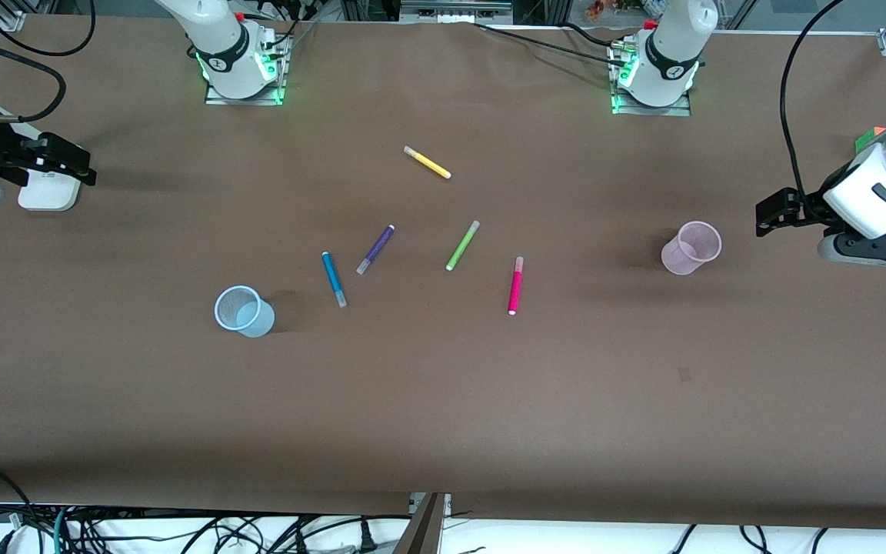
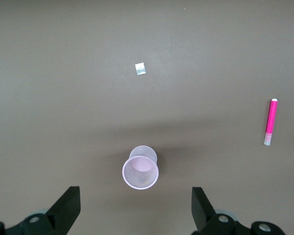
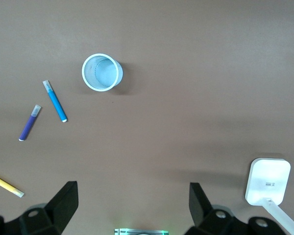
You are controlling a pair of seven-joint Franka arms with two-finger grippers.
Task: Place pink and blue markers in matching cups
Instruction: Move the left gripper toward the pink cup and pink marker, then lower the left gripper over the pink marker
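Brown matte bench (image 1: 443, 400), smooth paper-like cover, faint creases. Four slim felt-tip pens lie flat in a loose cluster mid-bench, none touching; a fifth sits apart.

Pink marker (image 1: 515, 285): magenta barrel, paler pink cap end, lying nearly straight toward the front camera; also in the left wrist view (image 2: 270, 122). Blue marker (image 1: 334, 278): blue barrel, grey-white tip, tilted slightly, near the blue cup; seen too in the right wrist view (image 3: 55, 101).

Purple pen (image 1: 375, 249) just beside the blue marker, farther from the front camera, angled. Lime-green pen (image 1: 462, 245) between purple pen and pink marker, angled. Yellow pen (image 1: 427, 162) well apart, nearer the robot bases.

Blue cup (image 1: 243, 311): translucent light-blue plastic, rolled rim, tapered, upright, toward the right arm's end, holds nothing. Pink cup (image 1: 691, 247): translucent pale pink, same shape, upright, toward the left arm's end, holds nothing. Both markers are out on the bench, not in cups.

Left gripper (image 2: 136, 208) moves slowly over the bench by the pink cup, jaws spread wide, holding nothing. Right gripper (image 3: 132, 206) waits over the right arm's end, jaws spread wide, holding nothing. White rounded-rectangle block (image 1: 48, 191) sits under it. Small pale scrap (image 2: 140, 69) lies on the bench.
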